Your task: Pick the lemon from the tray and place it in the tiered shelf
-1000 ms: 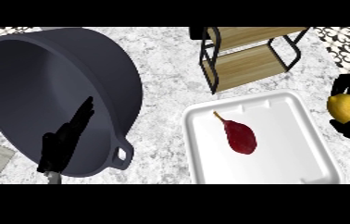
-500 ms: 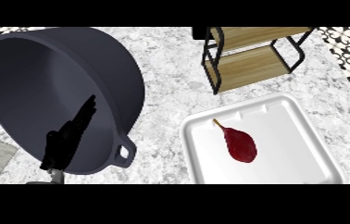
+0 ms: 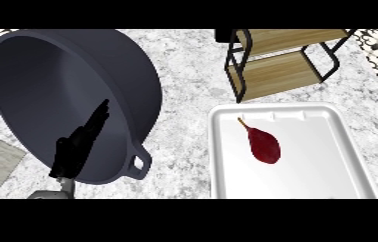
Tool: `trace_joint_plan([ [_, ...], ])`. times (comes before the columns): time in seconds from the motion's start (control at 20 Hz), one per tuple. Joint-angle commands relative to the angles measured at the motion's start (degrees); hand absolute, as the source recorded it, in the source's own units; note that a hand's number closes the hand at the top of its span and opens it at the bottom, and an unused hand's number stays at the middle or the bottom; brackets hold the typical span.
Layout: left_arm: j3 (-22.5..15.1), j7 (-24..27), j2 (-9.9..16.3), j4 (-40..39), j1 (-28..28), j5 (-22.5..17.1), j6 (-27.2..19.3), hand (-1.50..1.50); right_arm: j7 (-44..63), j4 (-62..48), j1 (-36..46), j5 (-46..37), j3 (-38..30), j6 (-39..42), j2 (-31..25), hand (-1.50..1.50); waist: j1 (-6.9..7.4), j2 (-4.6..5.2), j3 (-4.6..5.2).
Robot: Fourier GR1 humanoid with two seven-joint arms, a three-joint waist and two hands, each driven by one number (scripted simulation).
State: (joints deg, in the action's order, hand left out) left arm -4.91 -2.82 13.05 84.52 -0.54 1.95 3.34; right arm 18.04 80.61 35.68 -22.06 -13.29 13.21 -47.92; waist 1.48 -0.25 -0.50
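Marbled counter (image 3: 188,81) bears pot (image 3: 66,86), white tray (image 3: 325,156), tiered shelf (image 3: 284,61).

We see a big dark pot (image 3: 74,96) at left, with our left hand (image 3: 77,143) in front of it, fingers straight. At near right a white tray (image 3: 347,151) holds a dark red leaf-shaped thing (image 3: 263,145). A tiered shelf (image 3: 284,61) stands far right on the counter (image 3: 188,71).

A kitchen: speckled stone worktop (image 3: 188,81), big dark pot (image 3: 66,91) left of a white tray (image 3: 325,136), wooden tiered shelf (image 3: 284,61) behind the tray.
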Motion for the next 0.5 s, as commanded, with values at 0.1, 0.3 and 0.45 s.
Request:
trace_joint_plan([
  [0.1, 1.3, -2.3, 1.2, -3.4, -1.9, -0.8, 2.5, 0.00, -2.1, -15.8, 12.2, -5.8, 4.1, -4.9, 3.5, 1.50, 1.02, 0.95, 0.52],
  [0.3, -1.7, -1.8, -1.0, -2.1, -0.4, 1.6, 1.2, 0.00, -8.3, -26.2, 18.5, -9.4, 7.1, -5.9, 4.6, 1.50, 1.53, 1.11, 0.49],
  [0.45, -1.0, -2.9, -0.7, -2.8, -1.6, 1.0, 1.8, 0.00, -11.4, -32.8, 21.7, -12.3, 9.0, -7.4, 5.8, 1.50, 1.77, 1.33, 0.48],
])
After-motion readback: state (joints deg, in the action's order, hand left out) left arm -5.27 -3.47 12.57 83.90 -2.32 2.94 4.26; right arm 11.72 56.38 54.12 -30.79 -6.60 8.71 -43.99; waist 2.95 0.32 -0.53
